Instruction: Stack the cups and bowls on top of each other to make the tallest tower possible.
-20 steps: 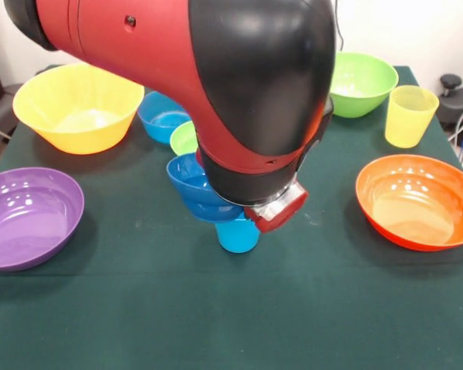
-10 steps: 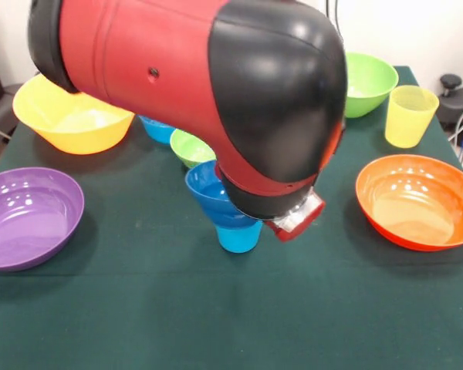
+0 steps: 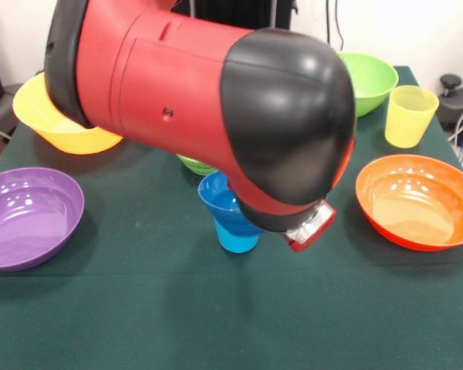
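A dark green table holds a purple bowl, orange bowl, yellow cup, and blue cup.

Dark green cloth-covered table, pale wall behind, possibly black equipment at right

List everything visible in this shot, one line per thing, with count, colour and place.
Cups: two. Light blue cup at table centre, under a bowl; yellow cup far right.
Dark blue bowl: one, held above the light blue cup.
Large bowls: purple bowl left edge; orange bowl right; green bowl far right; yellow-orange bowl far left, partly hidden.
Lime green bowl: one, only its rim shows behind the arm.
Table: one, dark green cloth.
Arm: one, red and black, across the middle.
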### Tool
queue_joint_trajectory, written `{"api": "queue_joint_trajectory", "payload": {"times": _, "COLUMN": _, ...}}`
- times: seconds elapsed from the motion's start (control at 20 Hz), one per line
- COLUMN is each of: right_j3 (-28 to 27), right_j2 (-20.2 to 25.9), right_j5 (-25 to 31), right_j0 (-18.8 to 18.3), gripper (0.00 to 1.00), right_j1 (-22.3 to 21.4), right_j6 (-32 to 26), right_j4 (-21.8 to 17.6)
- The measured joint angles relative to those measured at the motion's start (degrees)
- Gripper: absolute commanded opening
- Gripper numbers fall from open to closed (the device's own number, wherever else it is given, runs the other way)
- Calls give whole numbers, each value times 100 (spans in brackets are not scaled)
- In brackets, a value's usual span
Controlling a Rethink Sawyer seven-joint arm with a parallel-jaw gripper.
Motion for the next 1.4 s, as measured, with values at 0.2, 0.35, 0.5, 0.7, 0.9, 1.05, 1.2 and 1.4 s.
{"api": "queue_joint_trajectory", "payload": {"times": 0.2, "right_j3": -98, "right_j2": -182, "right_j5": 31, "right_j0": -163, "gripper": 0, "right_j1": 76, "right_j6": 0, "right_j4": 113}}
{"api": "queue_joint_trajectory", "payload": {"times": 0.35, "right_j3": -156, "right_j2": -360, "right_j5": 78, "right_j0": -333, "gripper": 0, "right_j1": 138, "right_j6": 0, "right_j4": 239}}
{"api": "queue_joint_trajectory", "payload": {"times": 0.5, "right_j3": -180, "right_j2": -471, "right_j5": 113, "right_j0": -437, "gripper": 0, "right_j1": 165, "right_j6": 0, "right_j4": 285}}
{"api": "queue_joint_trajectory", "payload": {"times": 0.7, "right_j3": -181, "right_j2": -559, "right_j5": 166, "right_j0": -543, "gripper": 0, "right_j1": 182, "right_j6": 0, "right_j4": 285}}
{"api": "queue_joint_trajectory", "payload": {"times": 0.9, "right_j3": -154, "right_j2": -527, "right_j5": 171, "right_j0": -488, "gripper": 0, "right_j1": 173, "right_j6": 0, "right_j4": 273}}
{"api": "queue_joint_trajectory", "payload": {"times": 1.05, "right_j3": -121, "right_j2": -502, "right_j5": 170, "right_j0": -391, "gripper": 0, "right_j1": 149, "right_j6": 0, "right_j4": 260}}
{"api": "queue_joint_trajectory", "payload": {"times": 1.2, "right_j3": -110, "right_j2": -499, "right_j5": 167, "right_j0": -285, "gripper": 0, "right_j1": 129, "right_j6": 0, "right_j4": 249}}
{"api": "queue_joint_trajectory", "payload": {"times": 1.4, "right_j3": -110, "right_j2": -499, "right_j5": 166, "right_j0": -149, "gripper": 0, "right_j1": 114, "right_j6": 0, "right_j4": 246}}
